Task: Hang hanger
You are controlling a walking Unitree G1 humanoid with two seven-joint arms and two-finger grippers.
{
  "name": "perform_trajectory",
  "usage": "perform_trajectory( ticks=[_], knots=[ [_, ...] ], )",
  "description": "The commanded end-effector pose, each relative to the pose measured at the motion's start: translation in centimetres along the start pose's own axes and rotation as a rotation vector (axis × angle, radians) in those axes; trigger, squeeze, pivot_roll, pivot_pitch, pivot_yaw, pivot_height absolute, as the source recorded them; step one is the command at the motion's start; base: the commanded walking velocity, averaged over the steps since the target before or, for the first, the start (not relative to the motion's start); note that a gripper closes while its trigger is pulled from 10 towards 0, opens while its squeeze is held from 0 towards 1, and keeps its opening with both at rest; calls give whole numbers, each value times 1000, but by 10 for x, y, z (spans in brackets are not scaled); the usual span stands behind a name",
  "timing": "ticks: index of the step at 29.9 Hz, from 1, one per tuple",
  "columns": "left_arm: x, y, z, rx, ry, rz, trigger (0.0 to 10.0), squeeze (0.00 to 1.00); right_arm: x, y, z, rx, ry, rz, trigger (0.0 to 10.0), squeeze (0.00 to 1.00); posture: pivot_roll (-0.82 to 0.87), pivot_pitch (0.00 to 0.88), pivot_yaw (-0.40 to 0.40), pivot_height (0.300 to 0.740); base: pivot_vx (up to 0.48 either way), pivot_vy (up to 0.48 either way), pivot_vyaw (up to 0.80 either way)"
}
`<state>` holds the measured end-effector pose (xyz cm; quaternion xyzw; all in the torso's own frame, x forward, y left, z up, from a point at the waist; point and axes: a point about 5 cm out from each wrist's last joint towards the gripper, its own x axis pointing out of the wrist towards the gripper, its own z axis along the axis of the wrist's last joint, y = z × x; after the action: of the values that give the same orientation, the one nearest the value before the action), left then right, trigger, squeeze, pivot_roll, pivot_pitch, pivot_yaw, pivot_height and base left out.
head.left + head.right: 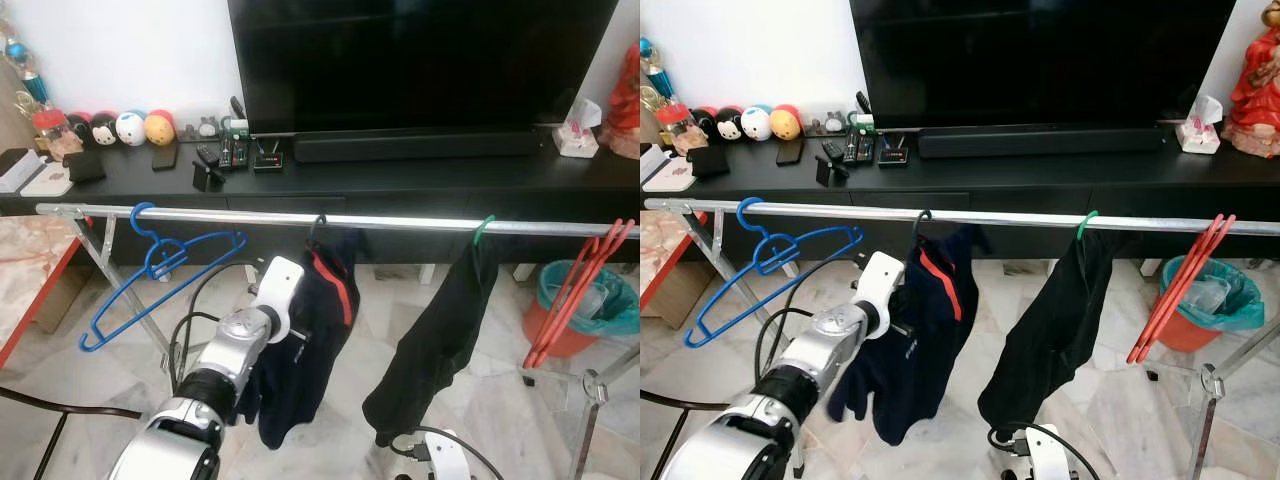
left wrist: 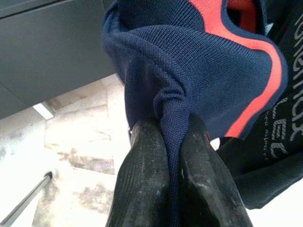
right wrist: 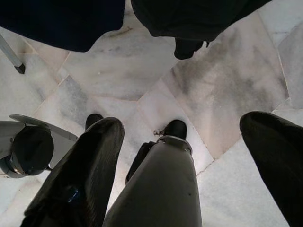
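Observation:
A silver rail [image 1: 400, 221] runs across in front of me. A navy garment with a red stripe [image 1: 325, 330] hangs from it by a dark hanger hook [image 1: 318, 222]. My left gripper [image 2: 173, 142] is shut on a fold of that navy garment [image 2: 199, 66], its arm [image 1: 240, 340] reaching up from lower left. An empty blue hanger [image 1: 160, 270] hangs near the rail's left end. A black garment [image 1: 440, 330] hangs on a green hook [image 1: 483, 228]. Red hangers [image 1: 580, 290] hang at the right end. My right gripper [image 3: 189, 142] hangs low, open, pointing at the floor.
Behind the rail stands a black TV cabinet [image 1: 400, 180] with a TV [image 1: 420, 60], a soundbar and small items. An orange-red bin with a teal liner [image 1: 590, 300] sits on the marble floor at right. A red-edged table [image 1: 30, 270] is at left. The rack's legs [image 1: 590, 400] stand at both ends.

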<state>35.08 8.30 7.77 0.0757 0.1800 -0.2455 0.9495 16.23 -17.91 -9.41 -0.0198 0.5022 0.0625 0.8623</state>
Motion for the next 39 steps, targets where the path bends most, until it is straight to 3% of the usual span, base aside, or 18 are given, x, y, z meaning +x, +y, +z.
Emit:
perform_trajectory(
  ticks=[1, 10, 15, 25, 33, 35, 39],
  knots=[
    [2, 4, 14, 17, -41, 30, 10000, 0, 0, 2, 1, 7, -5, 4, 10000, 0, 18, 0, 46, 740, 0, 0, 0],
    [9, 10, 28, -72, -70, 170, 10000, 0, 0, 1, 2, 5, -9, 3, 10000, 0, 7, 0, 39, 740, 0, 0, 0],
    [10, 12, 27, -65, -24, 209, 10000, 0, 0, 0, 2, 4, -8, 1, 10000, 0, 5, 0, 34, 740, 0, 0, 0],
    [11, 9, 14, -56, 70, 214, 10000, 0, 0, -1, 2, 1, -5, 1, 10000, 0, -3, 0, 38, 740, 0, 0, 0],
    [8, 13, 11, -70, 12, 214, 10000, 0, 0, -1, 0, 6, -4, -1, 10000, 0, 3, 0, 43, 740, 0, 0, 0],
    [6, 17, 11, -83, -23, 221, 10000, 1000, 0, -1, -1, 6, -3, -1, 10000, 0, 8, 0, 43, 740, 0, 0, 0],
    [3, 20, 10, -76, -49, 224, 10000, 1000, 0, -1, -2, 5, -1, 1, 10000, 0, 11, 0, 47, 740, 0, 0, 0]
  ],
)
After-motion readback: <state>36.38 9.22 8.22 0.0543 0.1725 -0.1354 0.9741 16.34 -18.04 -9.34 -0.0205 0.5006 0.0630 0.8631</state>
